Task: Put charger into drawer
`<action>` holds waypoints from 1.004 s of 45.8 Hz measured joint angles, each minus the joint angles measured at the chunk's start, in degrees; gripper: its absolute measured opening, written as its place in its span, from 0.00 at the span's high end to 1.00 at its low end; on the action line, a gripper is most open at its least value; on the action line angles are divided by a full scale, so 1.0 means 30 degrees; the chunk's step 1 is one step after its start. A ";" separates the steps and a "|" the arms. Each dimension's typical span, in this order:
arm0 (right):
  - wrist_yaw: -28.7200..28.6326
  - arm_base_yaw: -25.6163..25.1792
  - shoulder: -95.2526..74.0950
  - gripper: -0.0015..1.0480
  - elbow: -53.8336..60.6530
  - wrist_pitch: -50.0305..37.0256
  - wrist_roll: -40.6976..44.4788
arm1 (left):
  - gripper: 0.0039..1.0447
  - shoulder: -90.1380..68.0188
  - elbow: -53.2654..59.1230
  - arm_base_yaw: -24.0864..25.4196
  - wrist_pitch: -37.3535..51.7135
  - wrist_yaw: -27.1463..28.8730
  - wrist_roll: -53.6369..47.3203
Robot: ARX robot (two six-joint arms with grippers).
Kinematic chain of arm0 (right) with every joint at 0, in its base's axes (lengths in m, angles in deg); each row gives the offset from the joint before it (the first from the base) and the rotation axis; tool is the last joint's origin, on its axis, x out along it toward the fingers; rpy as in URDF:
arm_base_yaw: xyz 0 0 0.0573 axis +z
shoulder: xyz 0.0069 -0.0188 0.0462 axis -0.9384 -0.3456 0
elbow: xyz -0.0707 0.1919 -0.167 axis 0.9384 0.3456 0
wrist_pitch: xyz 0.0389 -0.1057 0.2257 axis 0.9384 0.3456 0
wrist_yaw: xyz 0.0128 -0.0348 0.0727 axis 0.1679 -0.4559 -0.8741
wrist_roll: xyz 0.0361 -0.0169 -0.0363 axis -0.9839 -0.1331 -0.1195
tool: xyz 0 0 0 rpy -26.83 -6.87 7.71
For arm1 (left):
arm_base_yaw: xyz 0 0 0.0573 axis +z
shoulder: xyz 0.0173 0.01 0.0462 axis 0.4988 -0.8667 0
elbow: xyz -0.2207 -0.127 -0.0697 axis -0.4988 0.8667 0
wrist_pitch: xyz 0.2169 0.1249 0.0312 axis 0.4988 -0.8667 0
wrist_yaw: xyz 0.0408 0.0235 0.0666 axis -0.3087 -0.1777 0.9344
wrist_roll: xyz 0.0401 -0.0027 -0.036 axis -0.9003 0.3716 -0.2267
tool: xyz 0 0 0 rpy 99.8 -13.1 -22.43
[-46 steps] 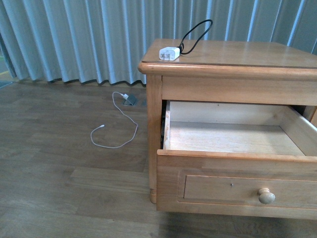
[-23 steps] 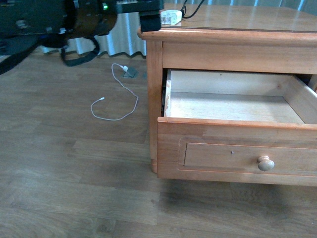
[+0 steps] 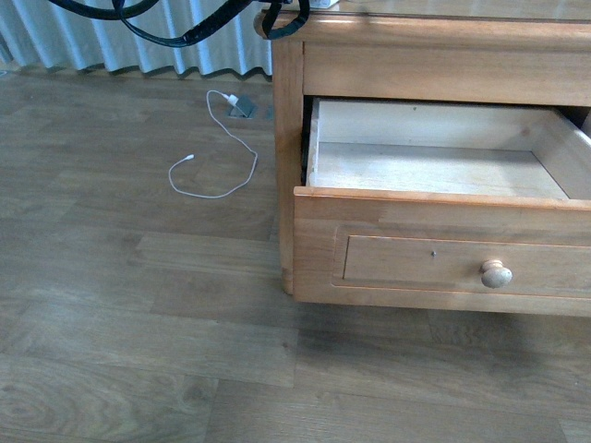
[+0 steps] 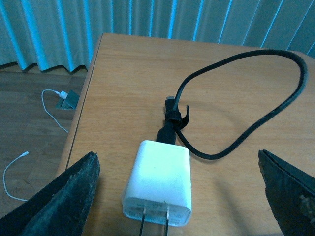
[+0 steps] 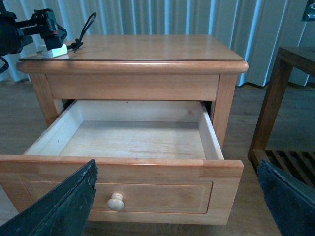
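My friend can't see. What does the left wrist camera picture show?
A white charger lies on the wooden nightstand top, its black cable looping away from it. The left arm's two dark fingers sit wide open on either side, not touching it.

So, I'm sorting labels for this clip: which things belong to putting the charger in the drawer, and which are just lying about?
Job: small white plug-block charger with black looping cable; open light-brown wooden drawer with round knob.
Lying about: thin white cable on the floor; dark wooden side table; pale blue curtain.
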 joint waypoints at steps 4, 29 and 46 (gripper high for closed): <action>0.0000 0.0000 0.0000 0.08 0.0000 0.0000 0.0000 | 0.06 -0.0663 -0.0787 0.0080 -0.0459 0.0146 0.0211; 0.0000 0.0000 0.0000 0.08 0.0000 0.0000 0.0000 | 0.51 -0.2004 -0.3031 0.0481 -0.2718 0.0080 0.0379; 0.0000 0.0000 0.0000 0.08 0.0000 0.0000 0.0000 | 0.62 0.0816 0.1486 0.0364 -0.0437 -0.0780 0.1078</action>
